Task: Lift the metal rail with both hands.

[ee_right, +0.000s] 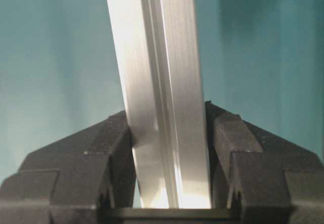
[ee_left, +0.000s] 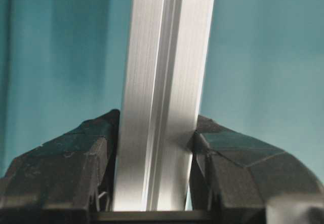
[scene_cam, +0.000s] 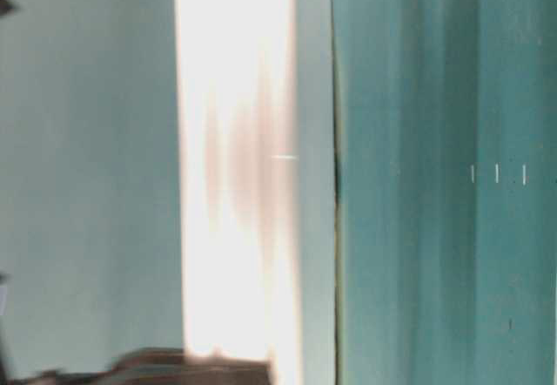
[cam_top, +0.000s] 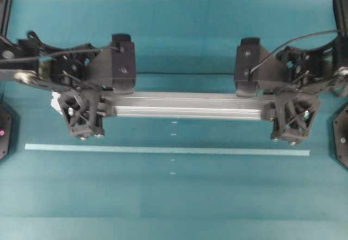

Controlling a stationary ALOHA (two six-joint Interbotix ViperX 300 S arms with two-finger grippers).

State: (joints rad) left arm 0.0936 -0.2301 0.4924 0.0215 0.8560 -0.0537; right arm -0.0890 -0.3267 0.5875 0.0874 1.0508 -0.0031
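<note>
1. The teal tabletop (cam_top: 174,207) filled the overhead view, with small pale tick marks running across its middle.
2. The metal rail (cam_top: 185,105) lay crosswise in that view, level, spanning the gap between the two arms. Its grooved silver face was turned upward, and a shadow band showed on the tabletop beyond it. In the table-level view the rail (scene_cam: 239,167) appeared only as a bright, blurred band, so its height above the surface could not be judged there.
3. A thin pale tape strip (cam_top: 163,150) lay flat on the tabletop, parallel to the rail and nearer the viewer, apart from it.
4. The left tool (cam_top: 81,112) sat at the rail's left end. In the left wrist view its fingers (ee_left: 76,158) pressed against both sides of the rail (ee_left: 162,92), closed on it.
5. The right tool (cam_top: 291,115) sat at the rail's right end. In the right wrist view its fingers (ee_right: 248,148) likewise clamped the rail (ee_right: 159,82) from both sides, with no gap showing.
</note>
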